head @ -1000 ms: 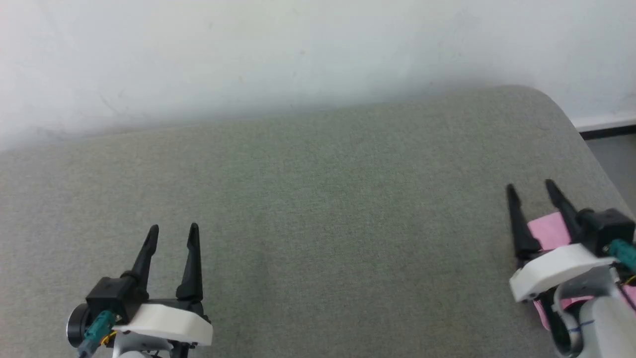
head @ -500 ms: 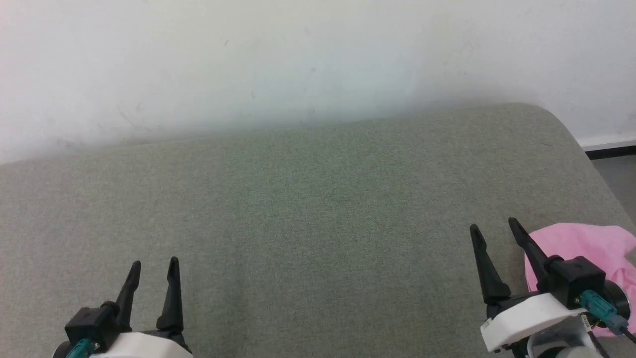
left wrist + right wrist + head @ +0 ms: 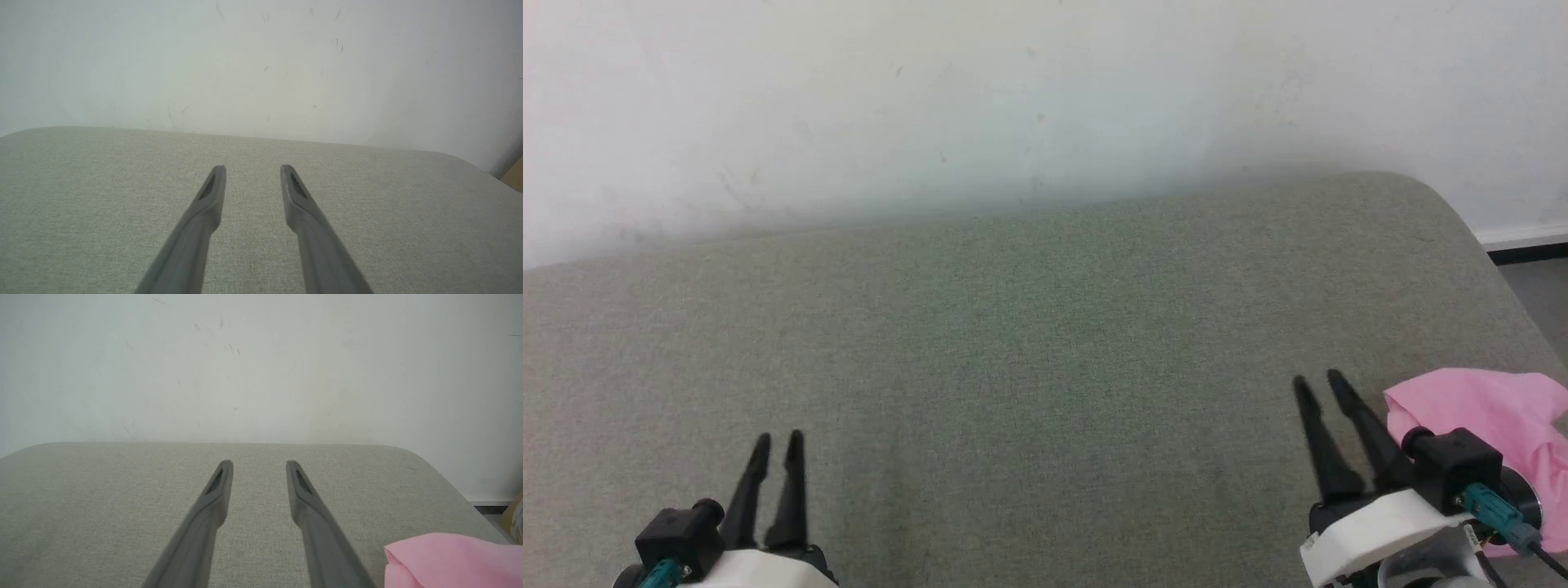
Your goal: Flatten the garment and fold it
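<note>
Since the earlier frame, the left gripper [image 3: 778, 435] and right gripper [image 3: 1316, 377] are found narrowed but parted, empty; the garment [image 3: 1486, 408] is seen bunched at lower right on the cushion [image 3: 1045, 327].

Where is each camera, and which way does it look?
Head view: on the robot's head, looking forward and down at the wide grey-green fabric cushion and white wall; left gripper and right gripper at the bottom corners.
Left wrist view: on the left wrist, looking along its two open dark fingers across the cushion toward the wall.
Right wrist view: on the right wrist, facing likewise along its own open fingers.
Shared: head and right wrist views both show the crumpled light-pink soft garment beside the right gripper.
</note>
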Controlling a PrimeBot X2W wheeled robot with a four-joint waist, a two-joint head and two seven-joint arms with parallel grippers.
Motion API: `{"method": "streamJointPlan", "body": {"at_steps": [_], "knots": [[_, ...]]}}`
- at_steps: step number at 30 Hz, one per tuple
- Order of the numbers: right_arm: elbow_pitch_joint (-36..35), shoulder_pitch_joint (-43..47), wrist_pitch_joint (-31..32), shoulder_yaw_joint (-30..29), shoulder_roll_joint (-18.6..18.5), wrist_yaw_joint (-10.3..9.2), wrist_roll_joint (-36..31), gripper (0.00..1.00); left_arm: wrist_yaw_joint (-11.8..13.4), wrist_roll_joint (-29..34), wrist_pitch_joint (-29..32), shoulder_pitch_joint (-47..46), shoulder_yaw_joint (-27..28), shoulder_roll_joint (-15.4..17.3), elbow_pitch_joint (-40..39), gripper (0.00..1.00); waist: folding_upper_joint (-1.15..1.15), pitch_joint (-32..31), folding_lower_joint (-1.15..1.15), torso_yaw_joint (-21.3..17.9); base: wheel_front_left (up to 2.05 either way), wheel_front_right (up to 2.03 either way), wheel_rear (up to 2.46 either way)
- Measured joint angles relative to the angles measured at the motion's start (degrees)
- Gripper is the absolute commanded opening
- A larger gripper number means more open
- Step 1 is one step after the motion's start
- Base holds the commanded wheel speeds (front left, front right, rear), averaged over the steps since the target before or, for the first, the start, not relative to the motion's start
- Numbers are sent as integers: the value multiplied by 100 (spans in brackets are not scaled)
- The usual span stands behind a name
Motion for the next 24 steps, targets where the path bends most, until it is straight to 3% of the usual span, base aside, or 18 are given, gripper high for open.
{"method": "streamJointPlan", "body": {"at_steps": [24], "knots": [[19, -7, 66, -56, -3, -1, -91, 0, 51, 245, 250, -5, -26, -86, -118, 0, 0, 11, 0, 118, 0, 0, 0]]}}
